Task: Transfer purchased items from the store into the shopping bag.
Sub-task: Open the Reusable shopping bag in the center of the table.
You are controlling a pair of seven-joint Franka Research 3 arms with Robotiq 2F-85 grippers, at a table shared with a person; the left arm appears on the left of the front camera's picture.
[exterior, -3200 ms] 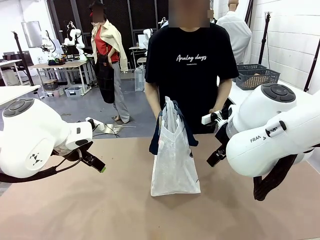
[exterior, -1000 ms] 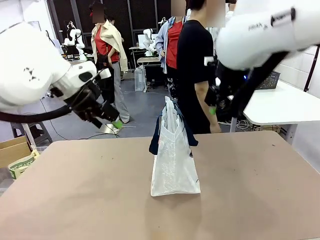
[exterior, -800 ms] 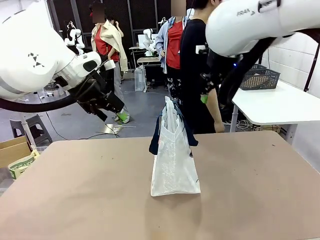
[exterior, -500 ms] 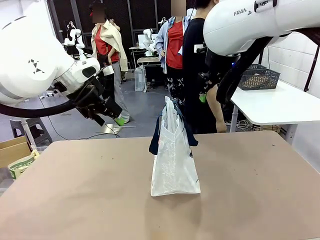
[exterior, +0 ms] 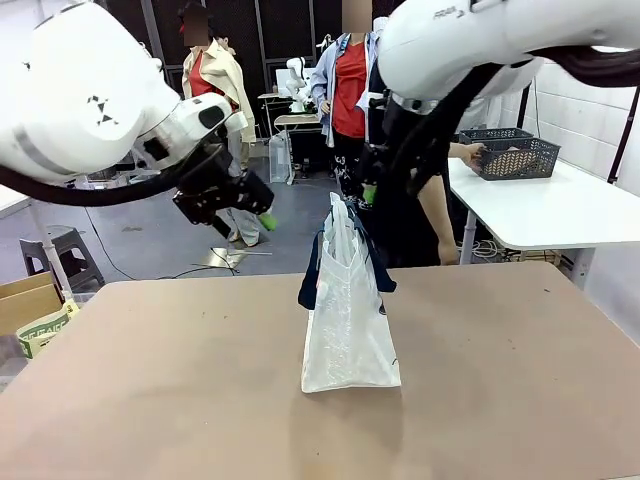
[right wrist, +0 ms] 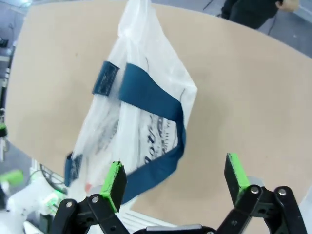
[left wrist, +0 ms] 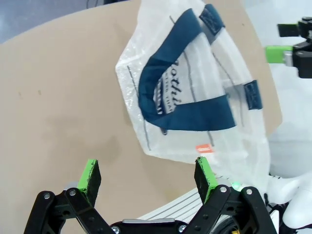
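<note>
The shopping bag (exterior: 348,310) stands upright in the middle of the brown table (exterior: 150,380), clear plastic with navy handles drooping over its mouth. My left gripper (exterior: 258,212) hovers high to the bag's left, open and holding nothing. In the left wrist view it (left wrist: 146,174) looks down on the bag (left wrist: 195,97). My right gripper (exterior: 374,186) hangs open just above the bag's top right. Its wrist view shows open fingers (right wrist: 175,180) over the bag (right wrist: 141,112). The store, a dark grey basket (exterior: 512,150), sits on a white side table, with a person's hand (exterior: 468,153) on it. Something tan shows inside.
The white side table (exterior: 540,215) stands beyond the far right corner. A person in black stands between it and the brown table. A cardboard box (exterior: 30,310) sits on the floor at the left. The table around the bag is bare.
Both arms have swung inward toward the bag, grippers still open. The person has reached over to the basket on the side table.
</note>
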